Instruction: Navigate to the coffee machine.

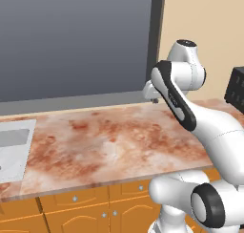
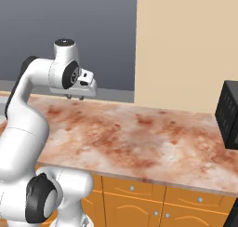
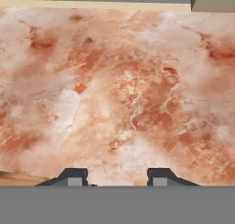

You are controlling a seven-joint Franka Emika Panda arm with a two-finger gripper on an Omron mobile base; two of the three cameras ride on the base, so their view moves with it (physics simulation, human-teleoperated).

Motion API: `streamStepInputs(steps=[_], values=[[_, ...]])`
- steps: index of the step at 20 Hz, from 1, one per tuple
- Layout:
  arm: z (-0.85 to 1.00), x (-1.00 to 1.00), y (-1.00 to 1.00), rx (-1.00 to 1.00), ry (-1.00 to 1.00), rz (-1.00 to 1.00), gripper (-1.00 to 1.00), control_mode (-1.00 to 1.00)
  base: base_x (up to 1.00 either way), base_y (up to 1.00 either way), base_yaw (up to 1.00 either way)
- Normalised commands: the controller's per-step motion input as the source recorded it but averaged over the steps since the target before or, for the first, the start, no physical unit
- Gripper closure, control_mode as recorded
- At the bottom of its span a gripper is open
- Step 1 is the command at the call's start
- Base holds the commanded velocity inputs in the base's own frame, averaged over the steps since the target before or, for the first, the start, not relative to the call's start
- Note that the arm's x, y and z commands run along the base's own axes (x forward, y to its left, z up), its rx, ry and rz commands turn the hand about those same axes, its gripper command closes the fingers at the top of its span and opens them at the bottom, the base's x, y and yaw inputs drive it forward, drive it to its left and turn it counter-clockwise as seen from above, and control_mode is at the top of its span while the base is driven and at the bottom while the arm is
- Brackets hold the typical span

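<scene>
No tall black machine with a front recess and drip tray is in view, so the coffee machine is out of view. My gripper [image 2: 75, 97] hangs open and empty over the back of the reddish marble counter [image 2: 139, 137], near the dark window. In the hand view the two fingertips [image 3: 73, 176] stand apart above bare marble, with the gripper [image 3: 115, 178] holding nothing. The left base view shows the gripper [image 1: 154, 101] just behind my folded arm.
A black boxy appliance with a dotted side [image 2: 228, 113] sits at the counter's right end, cut by the frame edge [image 1: 236, 86]; I cannot tell what it is. A steel sink [image 1: 12, 148] lies at the left. Orange cabinets [image 1: 81, 210] run below the counter.
</scene>
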Motion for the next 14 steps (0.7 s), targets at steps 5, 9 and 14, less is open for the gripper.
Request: streamStepInputs(steps=[5,9,14], values=[[0.00,-0.03,0.00,0.00,-0.02,0.00,-1.00,-1.00,0.00,0.00,0.00],[0.00,0.00,0.00,0.00,0.00,0.00,-1.00,1.00,-0.09,0.01,0.00],[0.00,0.00,0.00,0.00,0.00,0.00,-1.00,1.00,-0.24,0.70,0.21]])
